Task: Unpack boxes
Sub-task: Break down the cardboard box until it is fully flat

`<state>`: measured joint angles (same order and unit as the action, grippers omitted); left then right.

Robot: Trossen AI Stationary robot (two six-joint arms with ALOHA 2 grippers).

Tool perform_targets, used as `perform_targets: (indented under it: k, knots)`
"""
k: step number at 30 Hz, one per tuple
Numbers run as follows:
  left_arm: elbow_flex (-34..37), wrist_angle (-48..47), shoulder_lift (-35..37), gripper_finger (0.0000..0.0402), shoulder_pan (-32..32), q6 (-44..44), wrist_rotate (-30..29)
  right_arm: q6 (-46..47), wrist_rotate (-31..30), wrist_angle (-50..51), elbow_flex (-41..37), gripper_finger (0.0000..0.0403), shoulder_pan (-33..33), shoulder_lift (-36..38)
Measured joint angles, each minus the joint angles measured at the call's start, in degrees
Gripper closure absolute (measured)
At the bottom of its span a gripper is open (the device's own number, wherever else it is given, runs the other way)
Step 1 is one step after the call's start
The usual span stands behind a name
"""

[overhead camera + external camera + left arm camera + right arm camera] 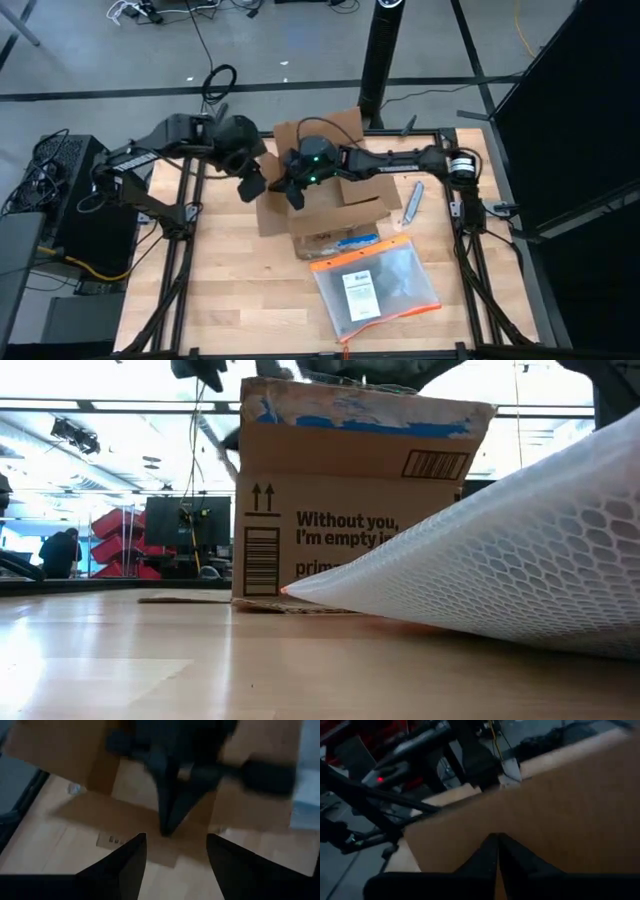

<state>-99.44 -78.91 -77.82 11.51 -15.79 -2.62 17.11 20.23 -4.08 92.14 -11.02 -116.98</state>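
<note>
— Jaws of the left gripper (pixel 175 852) are being held about halfway apart, with nothing gripped between them. Beyond the dark fingers (pixel 122 865), the brown corrugated cardboard shipping box (pixel 330 205) is being faced, along with a spread flap and the bare wooden table (pixel 225 290).

— And the right gripper (pixel 293 190)?

— Its jaws are being kept pressed fully together, tip to tip, and nothing is being held in them. The closed tips are being pointed down against a brown cardboard panel of the box, just ahead of them in the right wrist view; whether the panel is being touched cannot be told.

— Where is the box being seen relative to both?

— It is standing open directly under the right gripper and just beside the left gripper, which is being held over the flap on the box's left edge. The two grippers are being held near each other. A flat clear plastic pouch with an orange edge (pixel 378 283) is lying on the table in front of the box, well apart from both sets of jaws.
</note>
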Motion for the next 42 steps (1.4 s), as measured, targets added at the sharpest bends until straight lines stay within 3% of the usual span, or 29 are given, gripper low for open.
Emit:
perform_targets:
  k: [5,15,30,33,36,42]
  knots:
    - [3.2,-0.1,0.0,0.0204,0.0,-2.9,-2.4,-0.6,1.8,0.7,-0.1,0.0403,-0.6,-3.7]
    - [25.7,10.7,-0.1,0.0204,-0.7,-2.7,-4.1,-2.6,4.9,3.2,0.0,0.0403,-1.2,3.7]
    - [37.2,18.6,0.6,0.0204,-0.4,-4.1,-2.8,-19.5,-5.3,55.8,0.0,0.0403,-14.7,27.7]
    - [36.1,13.8,3.1,0.0204,0.5,-4.2,-4.5,-22.4,-10.1,67.8,-1.7,0.0403,-19.1,29.4]
    - [34.2,9.8,7.2,0.0204,1.2,-4.7,-8.2,-25.0,-10.0,72.5,-5.8,0.0403,-22.4,30.1]
    - [29.3,13.3,15.9,0.0204,3.6,-5.7,-14.9,-29.5,-12.3,66.7,-18.9,0.0403,-25.5,30.1]
